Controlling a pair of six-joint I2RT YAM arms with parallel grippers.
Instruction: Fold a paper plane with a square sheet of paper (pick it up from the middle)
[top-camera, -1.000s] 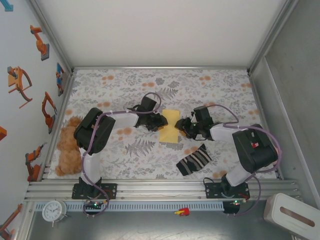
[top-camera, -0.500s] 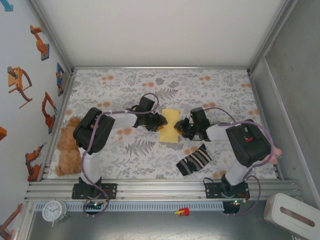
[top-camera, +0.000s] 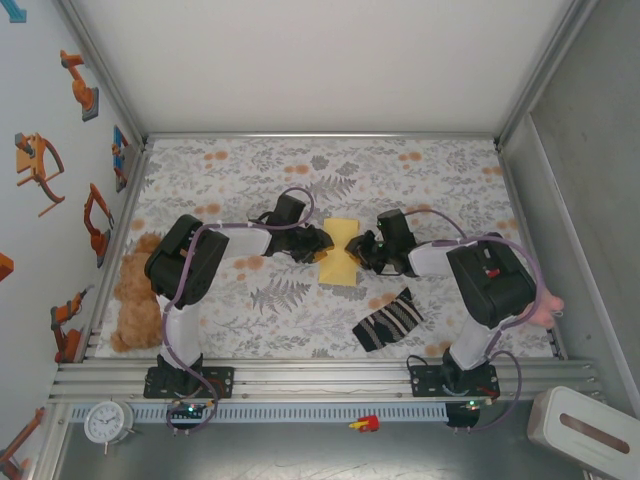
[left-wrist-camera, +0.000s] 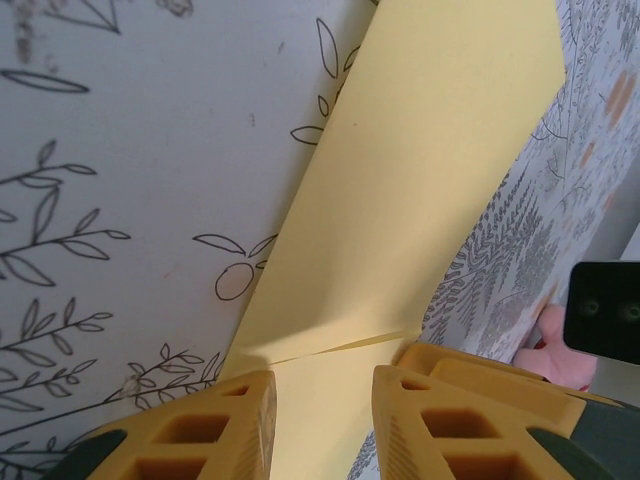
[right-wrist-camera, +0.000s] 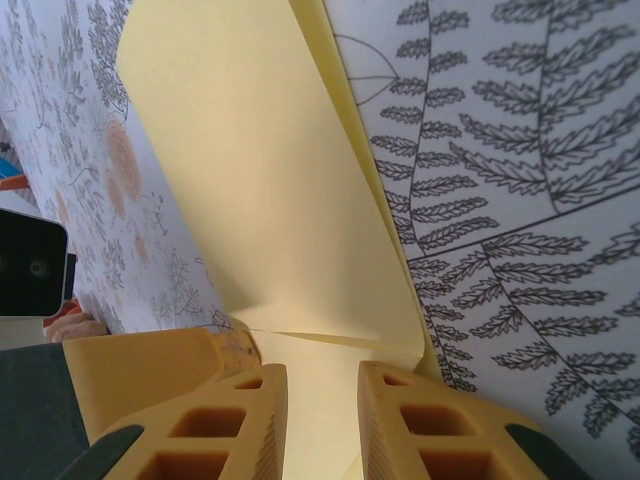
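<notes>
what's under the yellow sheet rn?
Floral tablecloth shows all round the square sheet of paper, right up to its edges in both wrist views, where it runs between the left fingers and the right fingers. Whatever lies beneath its middle is covered.

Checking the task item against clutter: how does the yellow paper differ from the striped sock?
The paper is plain pale yellow; the sock is black-and-white striped. The paper runs in between the jaws of the left gripper and the right gripper; the sock lies untouched, nearer the arm bases. Both are thin and lie on the leaf-patterned table.
</notes>
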